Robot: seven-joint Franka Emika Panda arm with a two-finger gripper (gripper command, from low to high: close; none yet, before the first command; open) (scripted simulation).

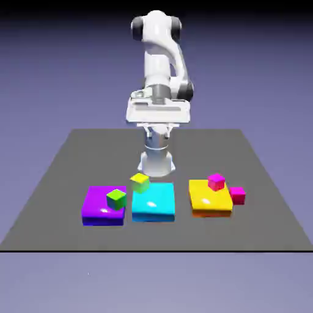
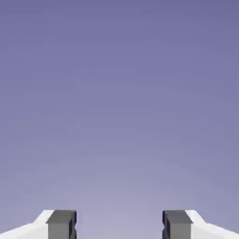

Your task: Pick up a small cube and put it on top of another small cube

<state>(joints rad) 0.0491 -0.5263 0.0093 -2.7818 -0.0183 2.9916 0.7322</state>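
Two tiny pink cubes sit at the exterior view's right, their hues close. The redder hot-pink small cube point(image 1: 237, 195) rests on the table against the right side of a flat yellow block point(image 1: 209, 198). The more purplish magenta cube point(image 1: 216, 181) stands on that block's far part. My gripper point(image 1: 159, 125) hangs high above the table's far middle, well away from both cubes. In the hand view the gripper point(image 2: 119, 225) is open, its grey fingertips point(image 2: 61, 224) wide apart with nothing between them, and only the blue-violet backdrop shows.
A flat purple block point(image 1: 98, 206) carries a green cube point(image 1: 116, 198). A flat cyan block point(image 1: 154, 203) lies in the middle, with a yellow-green cube point(image 1: 139, 181) at its far left corner. The robot's base point(image 1: 157, 160) stands just behind them.
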